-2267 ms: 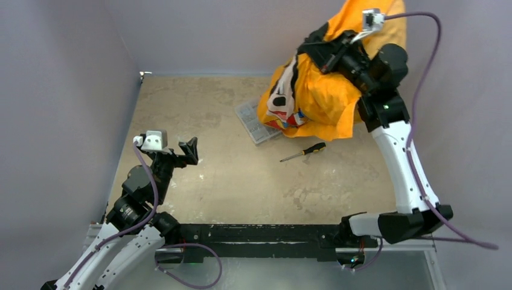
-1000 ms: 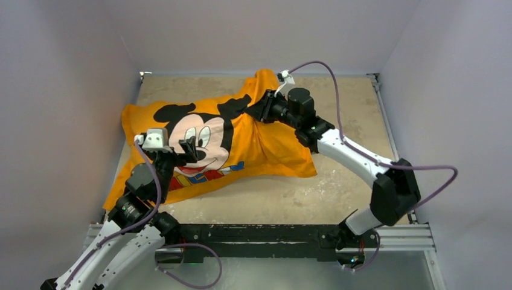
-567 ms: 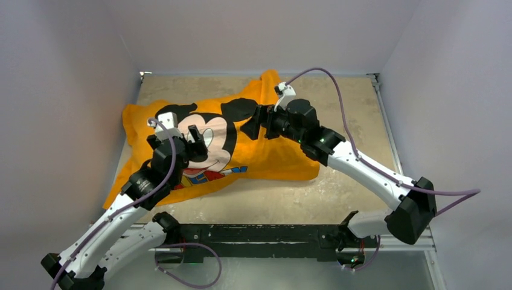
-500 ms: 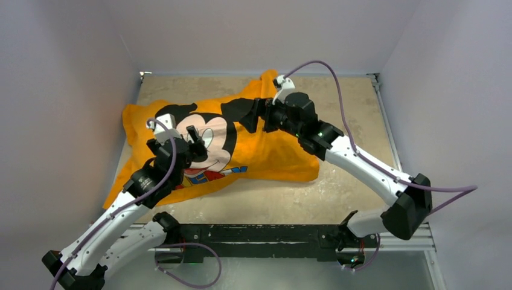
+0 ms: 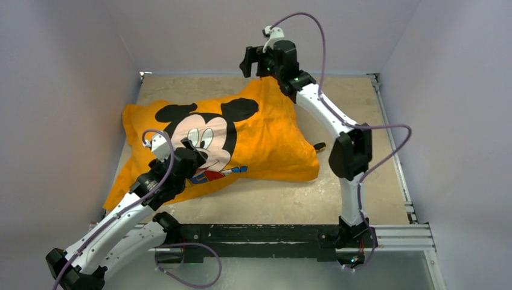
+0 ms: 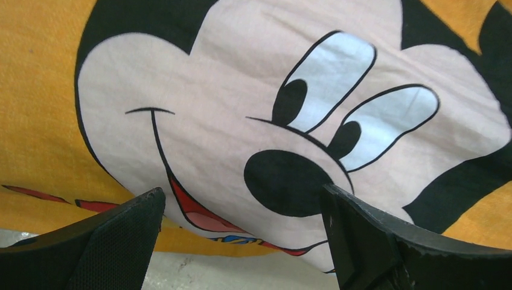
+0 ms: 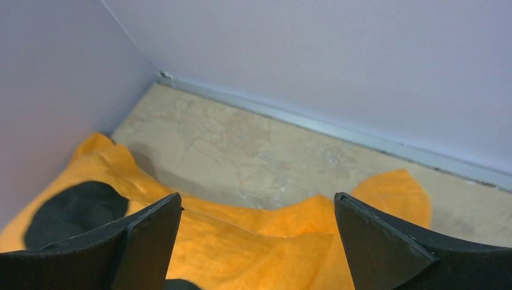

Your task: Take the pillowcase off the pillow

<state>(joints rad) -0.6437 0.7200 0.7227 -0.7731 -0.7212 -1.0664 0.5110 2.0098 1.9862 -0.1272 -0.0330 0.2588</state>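
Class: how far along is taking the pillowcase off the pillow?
Nothing looks done: the pillowcase lies spread on the table, no white pillow showing. In hand: the left gripper hovers open over Mickey's face; the right gripper is raised, open, empty. Left: grip and pull the case off.

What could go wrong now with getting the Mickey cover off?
The left gripper hangs open over Mickey's face on the pillowcase. Pinching there might grab whatever is inside too, so both lift together. The right gripper is open up by the back wall, holding nothing, so no anchor. A small dark object peeking from under its edge could get dragged.
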